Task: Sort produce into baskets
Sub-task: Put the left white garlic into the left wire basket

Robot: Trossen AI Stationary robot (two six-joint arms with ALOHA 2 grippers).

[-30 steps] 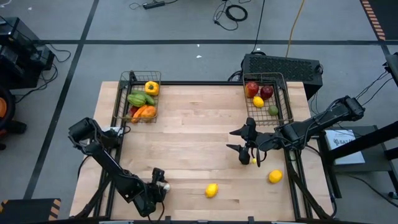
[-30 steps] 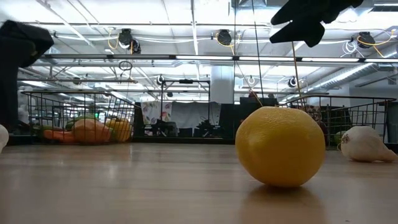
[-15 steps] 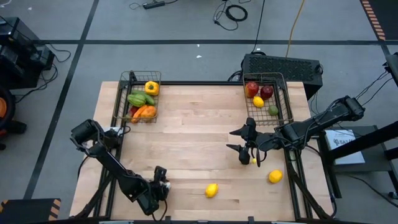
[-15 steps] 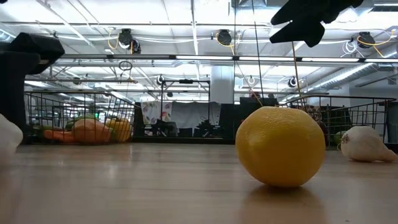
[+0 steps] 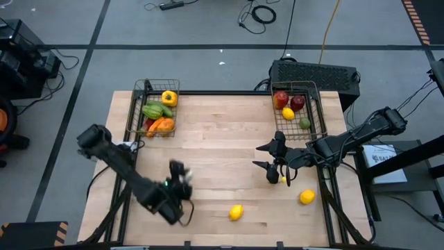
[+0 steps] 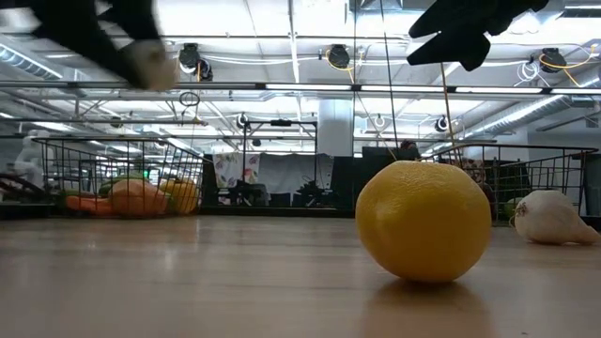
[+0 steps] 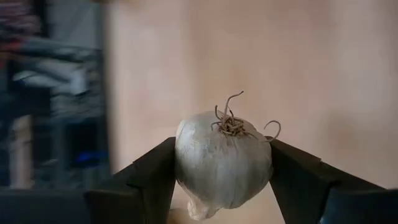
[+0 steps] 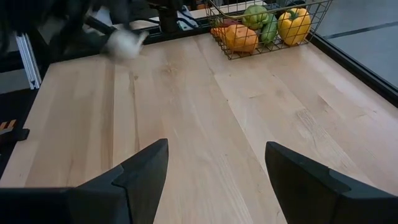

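Above bare mid-table boards, left gripper (image 7: 222, 180) clamps garlic (image 7: 222, 163) (airborne); right gripper (image 8: 216, 163) gapes, empty.

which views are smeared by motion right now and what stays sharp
High view: the left pincer and its arm are streaked, while both baskets stay crisp. Low view: a dark smear crosses the upper left, but the lemon is sharp. Left wrist view: the background is streaked, yet the gripped garlic is clear. Right wrist view: the far arm and its white load are blurred; the wooden table is sharp.
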